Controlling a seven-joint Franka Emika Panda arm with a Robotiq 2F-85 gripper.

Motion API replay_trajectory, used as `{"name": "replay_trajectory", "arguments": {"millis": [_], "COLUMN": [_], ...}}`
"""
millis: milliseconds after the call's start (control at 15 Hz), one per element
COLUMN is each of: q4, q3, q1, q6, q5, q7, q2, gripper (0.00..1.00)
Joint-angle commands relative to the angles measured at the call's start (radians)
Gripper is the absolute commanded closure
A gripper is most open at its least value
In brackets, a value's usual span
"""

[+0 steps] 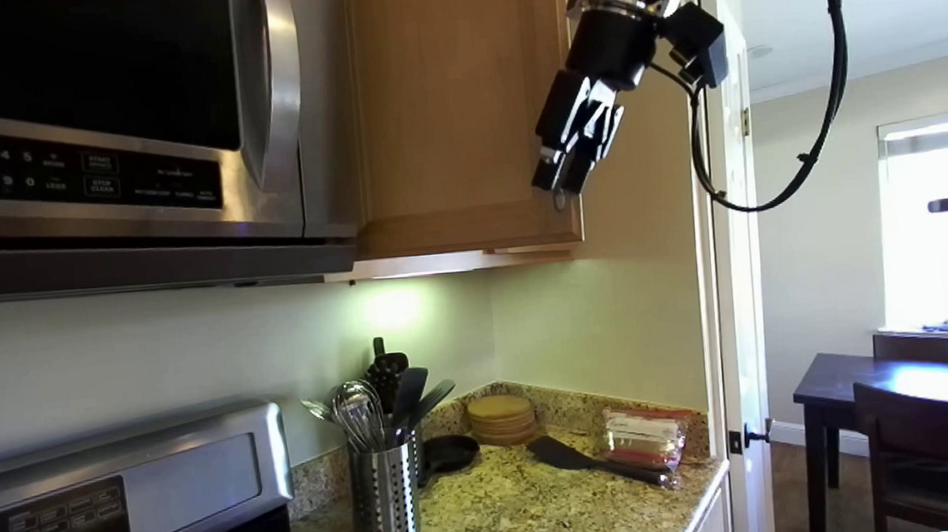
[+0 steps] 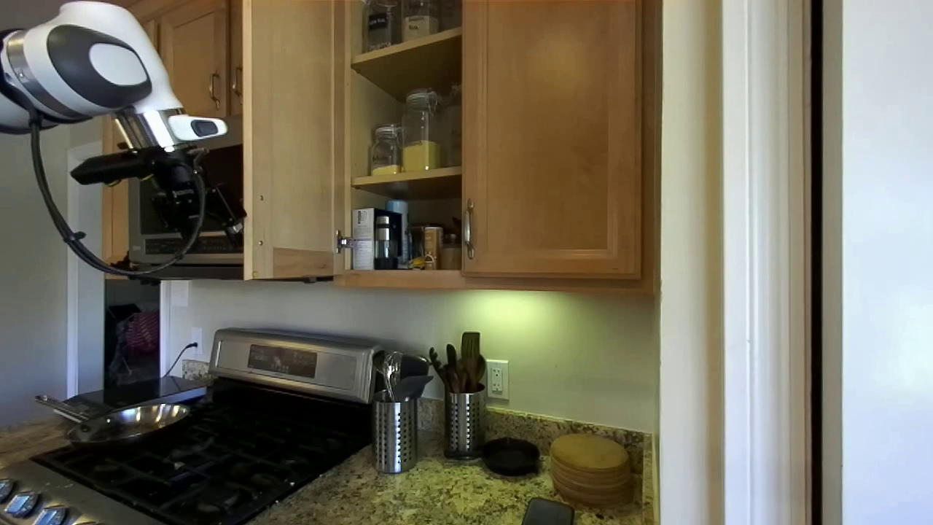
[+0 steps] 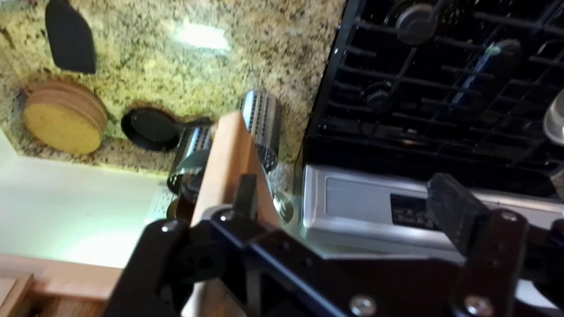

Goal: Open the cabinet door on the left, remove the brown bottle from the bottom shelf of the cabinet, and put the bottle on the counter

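Observation:
The cabinet door (image 2: 291,138) stands swung open from the cabinet (image 2: 397,278); its outer face (image 1: 454,100) shows in an exterior view. My gripper (image 1: 561,180) is beside that face, near the lower end of the bar handle (image 1: 559,201). In the wrist view the fingers (image 3: 346,189) are wide apart with nothing held; one finger overlaps the door's edge (image 3: 229,154), and I cannot tell if they touch. On the bottom shelf, a small amber-brown container (image 2: 452,254) looks like the brown bottle, beside a tan cylinder. The granite counter (image 1: 491,507) lies below.
The wider door (image 2: 554,138) is shut. A microwave (image 1: 93,192) hangs beside the open door. Below are the stove (image 2: 219,437), steel utensil holders (image 1: 385,506), a small black pan (image 2: 510,456), round wooden boards (image 2: 590,467), a black spatula (image 1: 558,454) and a plastic package (image 1: 644,438).

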Motion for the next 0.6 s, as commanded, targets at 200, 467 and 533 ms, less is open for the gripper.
{"name": "replay_trajectory", "arguments": {"millis": [200,467,533], "q4": [-0.065,-0.072,-0.073], "q3": [-0.03,-0.063,-0.078], "q1": [-0.03,-0.079,-0.093], "q6": [-0.285,-0.343,-0.337], "q5": [0.045,0.002,-0.013], "q7": [0.0,-0.024,-0.044], "q2": [-0.013,-0.007,-0.004], "gripper": [0.0,0.0,0.0]}}
